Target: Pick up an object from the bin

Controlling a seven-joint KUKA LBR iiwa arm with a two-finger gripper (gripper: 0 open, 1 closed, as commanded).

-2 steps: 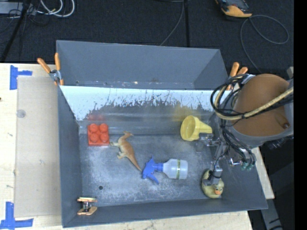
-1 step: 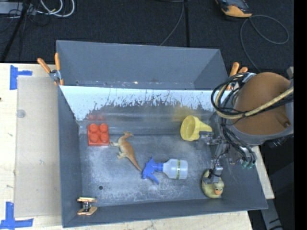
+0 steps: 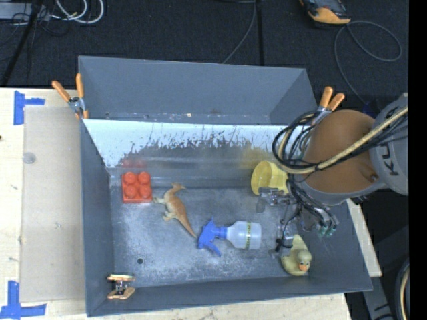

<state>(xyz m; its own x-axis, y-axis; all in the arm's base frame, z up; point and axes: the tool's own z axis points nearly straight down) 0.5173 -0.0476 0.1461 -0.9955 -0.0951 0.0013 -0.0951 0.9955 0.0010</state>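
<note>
The grey sheet-metal bin (image 3: 193, 92) has matt walls. Its floor is scuffed and speckled pale, with streaky scratches along the foot of the back wall. The red plastic building block (image 3: 136, 187) with 4 studs looks smooth and slightly glossy. The tan plastic dinosaur figure (image 3: 176, 209) has a dull, even finish. The white-and-blue plastic spray bottle (image 3: 235, 235) has a clouded, translucent body and an opaque satin trigger head. The yellow plastic cup (image 3: 267, 177) is smooth with a soft sheen. The yellow toy duck (image 3: 296, 259) looks smooth-skinned, rubber or vinyl. On the arm, the rounded orange cover (image 3: 340, 152) is matt, and the black cables (image 3: 293, 145) have smooth, faintly shiny sheaths.
</note>
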